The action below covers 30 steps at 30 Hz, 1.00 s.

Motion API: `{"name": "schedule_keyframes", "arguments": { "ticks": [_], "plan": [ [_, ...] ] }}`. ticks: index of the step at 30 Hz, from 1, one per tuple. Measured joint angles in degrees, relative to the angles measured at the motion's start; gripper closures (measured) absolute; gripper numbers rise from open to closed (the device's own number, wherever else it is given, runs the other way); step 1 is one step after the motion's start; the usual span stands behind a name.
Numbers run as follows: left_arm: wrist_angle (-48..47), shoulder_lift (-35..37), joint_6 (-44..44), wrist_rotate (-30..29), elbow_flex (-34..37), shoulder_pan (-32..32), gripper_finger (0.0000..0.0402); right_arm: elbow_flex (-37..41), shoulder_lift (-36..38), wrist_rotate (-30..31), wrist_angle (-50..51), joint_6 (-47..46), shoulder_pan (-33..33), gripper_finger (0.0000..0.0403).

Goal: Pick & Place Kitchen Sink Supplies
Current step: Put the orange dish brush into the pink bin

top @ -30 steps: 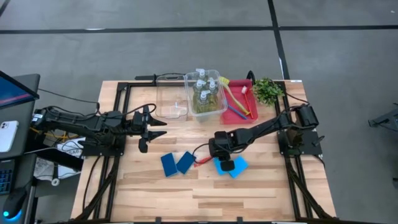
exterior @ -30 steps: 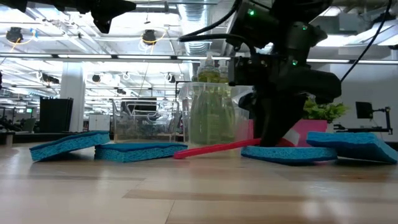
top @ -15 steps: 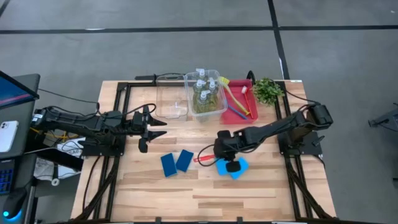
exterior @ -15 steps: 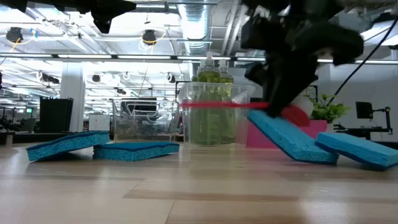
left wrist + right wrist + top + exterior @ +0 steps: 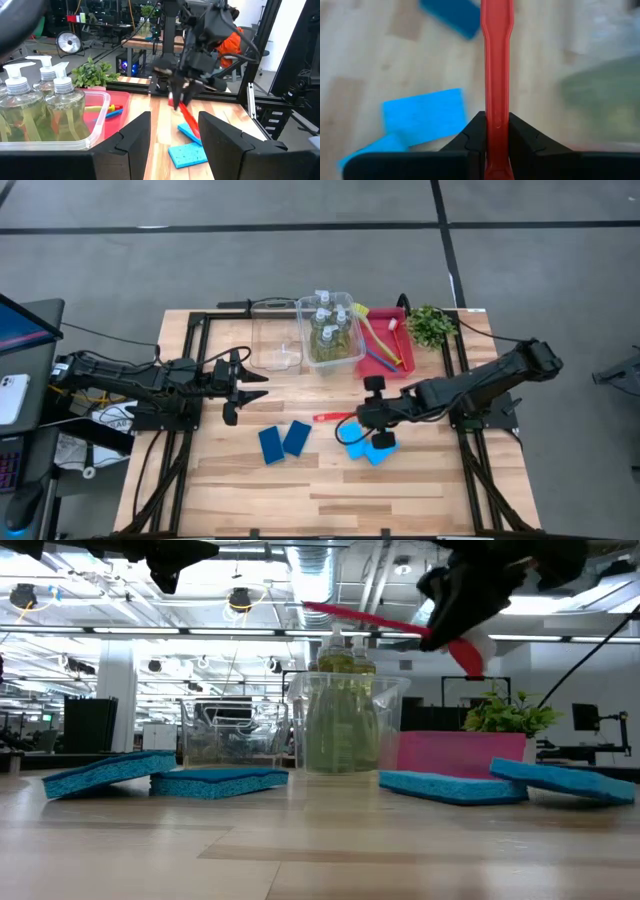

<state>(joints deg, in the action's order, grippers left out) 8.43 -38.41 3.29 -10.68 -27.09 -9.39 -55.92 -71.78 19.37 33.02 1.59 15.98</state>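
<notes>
bottles (image 5: 328,320) in bin (image 5: 345,358) – tray (image 5: 403,340) right | plant (image 5: 431,326) – far right

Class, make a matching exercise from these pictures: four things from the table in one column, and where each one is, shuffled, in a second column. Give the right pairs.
Things:
1. red brush
2. bottles
3. yellow brush
4. blue sponges

Places:
A. in the red tray
B. flat on the table
C. clamped in the right gripper, lifted above the table
D. standing in a clear bin

Pairs: 1-C, 2-D, 3-A, 4-B
</notes>
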Motion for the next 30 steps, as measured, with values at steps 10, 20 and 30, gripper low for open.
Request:
{"name": "schedule_keyframes", "arguments": {
  "ticks": [10, 20, 30],
  "plan": [
    [0.0, 0.0, 0.0, 0.0, 0.0, 0.0, 0.0234, 0.0, 6.9, 34.87, -5.53, -6.51, 0.74, 0.0351],
    [0.02, 0.0, 0.0, 0.02, 0.0, 0.0, 0.0234, -0.04, 9.64, 44.76, -4.59, -12.82, -7.02, 0.0354],
    [0.04, 0.0, 0.0, 0.02, 0.0, -0.02, 0.0234, -0.04, 7.5, 32.92, 5.82, -22.56, -23.66, 0.0354]
  ]
}}
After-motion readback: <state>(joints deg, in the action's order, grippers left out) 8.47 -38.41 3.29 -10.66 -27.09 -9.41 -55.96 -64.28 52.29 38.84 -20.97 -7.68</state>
